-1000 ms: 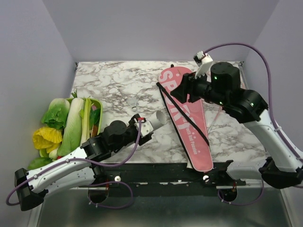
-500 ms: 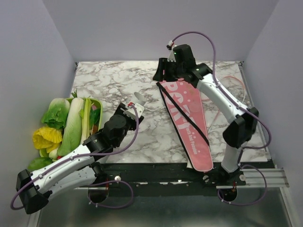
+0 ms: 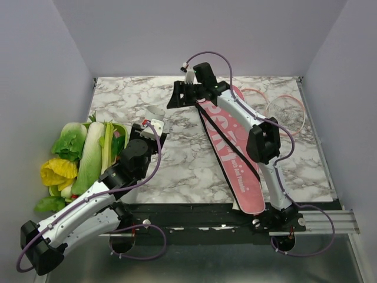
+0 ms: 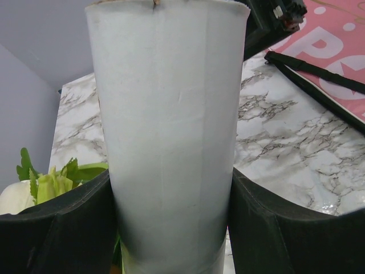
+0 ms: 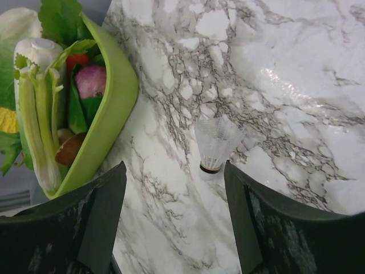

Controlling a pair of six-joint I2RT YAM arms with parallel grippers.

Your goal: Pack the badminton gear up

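Left fingers (image 4: 63, 228): pressed on both sides of white tube (image 4: 168, 114) — spread fairly wide by its girth, tube running out lengthwise between them.
Right fingers (image 5: 285, 228): parted wide, gripping nothing.
Shuttlecock (image 5: 215, 142): on marble table (image 5: 296, 68), ahead of the gap between right fingers, touching neither — cork end nearer them.
Green tray (image 5: 114, 114): beyond the left-hand one of the right fingers, packed with vegetables.
Pink cover (image 3: 235, 153): flat on table, off to the right of left fingers, black strap (image 4: 313, 69) across it.

Left pincer (image 3: 154, 121) holds white tube (image 3: 155, 111) beside green tray (image 3: 123, 133).
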